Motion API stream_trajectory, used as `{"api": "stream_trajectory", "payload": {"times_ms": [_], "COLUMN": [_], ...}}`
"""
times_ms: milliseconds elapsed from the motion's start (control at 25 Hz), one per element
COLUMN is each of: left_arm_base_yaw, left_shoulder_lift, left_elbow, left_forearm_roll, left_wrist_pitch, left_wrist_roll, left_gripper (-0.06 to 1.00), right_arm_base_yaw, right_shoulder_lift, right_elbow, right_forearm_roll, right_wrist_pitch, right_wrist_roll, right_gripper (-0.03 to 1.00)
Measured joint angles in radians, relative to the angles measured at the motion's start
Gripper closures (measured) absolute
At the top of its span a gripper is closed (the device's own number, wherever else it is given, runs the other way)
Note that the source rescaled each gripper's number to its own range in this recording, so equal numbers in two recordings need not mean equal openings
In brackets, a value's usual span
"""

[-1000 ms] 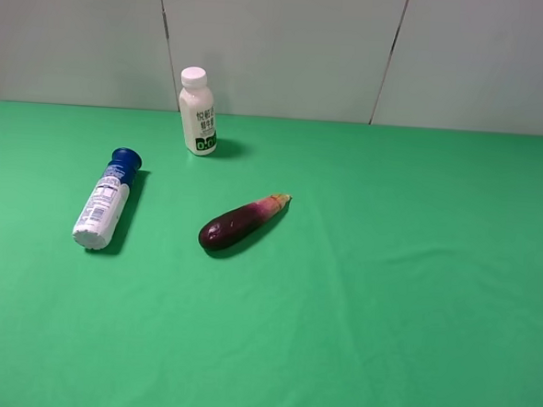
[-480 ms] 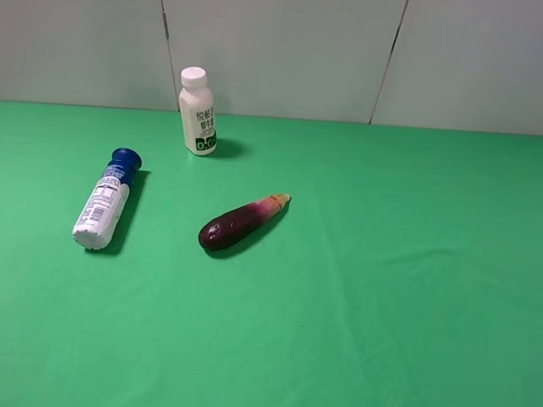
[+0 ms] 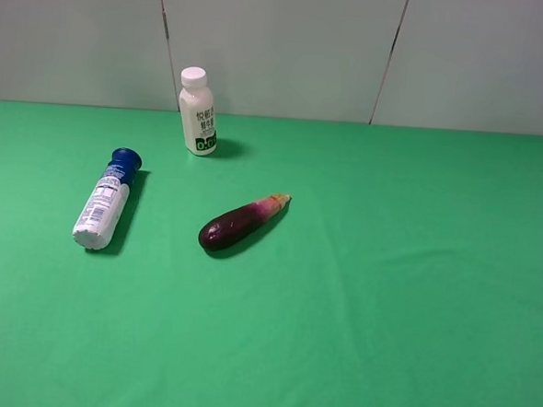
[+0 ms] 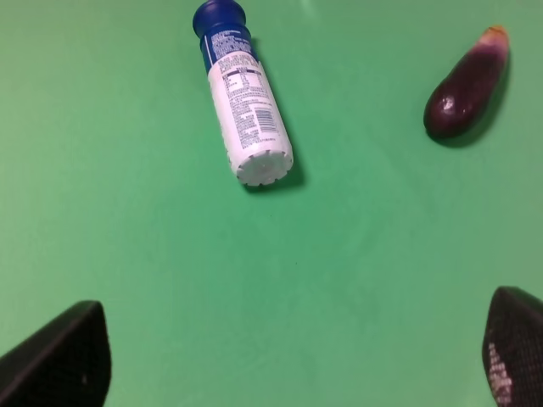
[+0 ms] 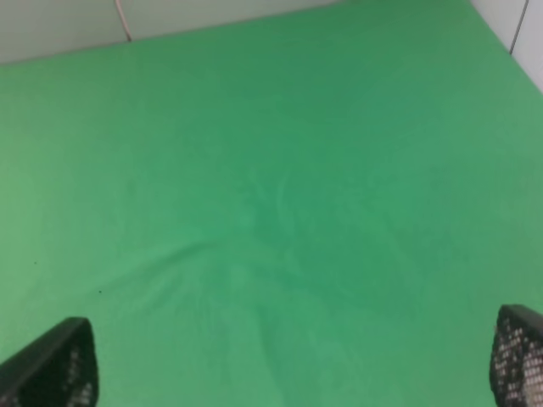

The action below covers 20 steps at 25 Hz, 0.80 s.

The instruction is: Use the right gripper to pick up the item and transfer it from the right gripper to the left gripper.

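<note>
The item (image 3: 104, 202) is a slim bottle with a dark-blue cap and a white body. It lies on its side at the left of the green table (image 3: 386, 294), cap pointing toward the back wall. The left wrist view shows the item (image 4: 244, 110) lying ahead of my left gripper (image 4: 288, 360), whose jaws are open wide and empty. My right gripper (image 5: 293, 365) is also open and empty, above bare green cloth. Neither arm appears in the exterior high view.
A white-capped milk bottle (image 3: 197, 113) with a green label stands upright near the back wall. A purple eggplant (image 3: 241, 223) lies near the table's middle, also seen as the eggplant (image 4: 465, 95) from the left wrist. Grey wall panels close the back.
</note>
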Motion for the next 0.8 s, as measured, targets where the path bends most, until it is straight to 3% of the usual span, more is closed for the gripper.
{"api": "stream_trajectory", "payload": {"times_ms": [800], "left_arm_base_yaw": [0.002], "left_shoulder_lift": [0.000], "left_elbow": [0.000], "left_forearm_roll": [0.000], "left_wrist_pitch": [-0.009], "left_wrist_roll": [0.012], "left_gripper": [0.05], "right_arm_base_yaw": [0.000], "right_shoulder_lift": [0.000], "right_elbow": [0.000], "right_forearm_roll": [0.000], "right_wrist_pitch": [0.000], "right_wrist_roll": [0.000], "right_gripper": [-0.03]}}
